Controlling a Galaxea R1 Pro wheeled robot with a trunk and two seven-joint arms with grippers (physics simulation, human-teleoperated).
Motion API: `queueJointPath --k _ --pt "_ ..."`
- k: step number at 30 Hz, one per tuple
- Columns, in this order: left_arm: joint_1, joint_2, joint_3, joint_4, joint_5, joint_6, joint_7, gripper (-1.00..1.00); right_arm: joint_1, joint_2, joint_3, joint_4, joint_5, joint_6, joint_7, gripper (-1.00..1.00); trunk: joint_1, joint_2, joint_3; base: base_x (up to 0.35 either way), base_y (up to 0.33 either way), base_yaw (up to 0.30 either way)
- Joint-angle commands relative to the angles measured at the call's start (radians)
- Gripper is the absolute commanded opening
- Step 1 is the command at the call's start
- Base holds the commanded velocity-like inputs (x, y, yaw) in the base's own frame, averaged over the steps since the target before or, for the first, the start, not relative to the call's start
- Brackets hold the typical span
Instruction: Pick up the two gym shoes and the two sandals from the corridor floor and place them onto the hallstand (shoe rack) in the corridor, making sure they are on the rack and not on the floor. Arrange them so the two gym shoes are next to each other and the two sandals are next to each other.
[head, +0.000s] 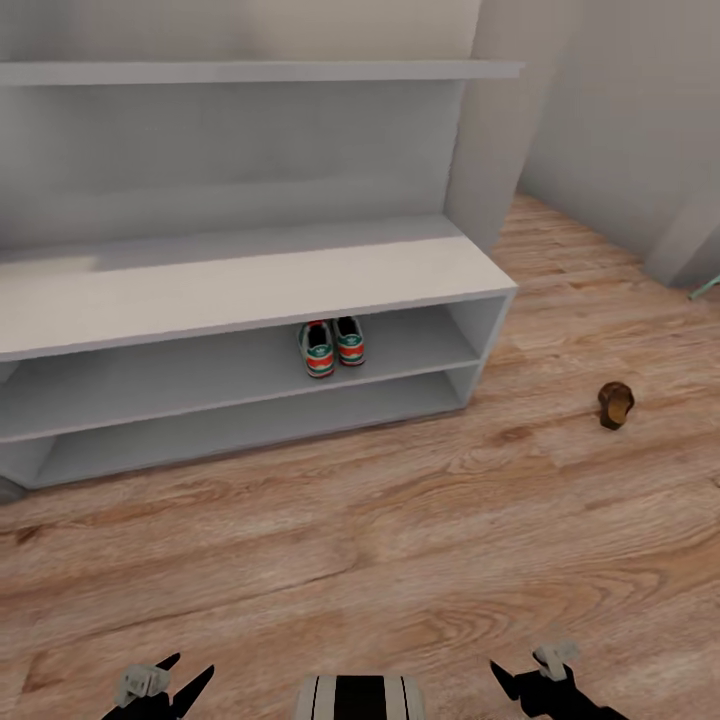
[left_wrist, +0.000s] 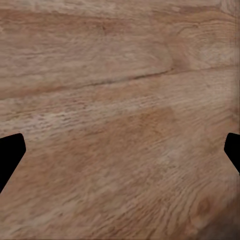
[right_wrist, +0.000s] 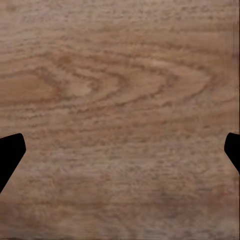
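The two gym shoes (head: 332, 346) already stand side by side on the upper open tier of the hallstand (head: 250, 290), at the centre of the head view, toes pointing out toward the robot. One sandal (head: 616, 404) is visible on the corridor floor (head: 400, 540) at the right of the frame, well apart from the rack's right end; it appears as a small brown shape and its long axis cannot be made out with confidence. Whether a second sandal sits with it cannot be told. So the sneaker half of the job looks done and the sandals remain. The right gripper (head: 530, 672) at the lower right edge is the nearer of the two to that sandal, which lies ahead of it and further right; the left gripper (head: 168, 678) at the lower left is much farther off. Both sets of fingers are spread apart and hold nothing, with bare wood planks between the dark tips in each wrist view. The likely next move is a turn or roll of the base rightward so the right arm can reach down over the sandal.
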Motion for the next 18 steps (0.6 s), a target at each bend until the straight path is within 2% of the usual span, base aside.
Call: queueJointPath --k 1,11,18 --pt "0.000 0.000 0.002 0.001 0.002 -0.004 -0.004 1.00 0.000 0.000 -0.008 0.001 -0.001 -0.002 0.005 1.00 0.000 0.000 -0.001 0.000 0.000 -0.299" --pt "0.000 0.000 0.002 0.001 0.001 -0.004 -0.004 1.00 0.014 -0.008 -0.008 0.001 -0.020 -0.006 0.005 1.00 -0.005 0.002 0.038 0.000 0.000 -0.300" --pt "0.000 0.000 0.002 0.002 0.001 -0.004 -0.003 1.00 0.020 -0.010 -0.008 0.001 -0.040 -0.009 0.005 1.00 -0.005 0.002 0.038 0.000 0.000 -0.300"
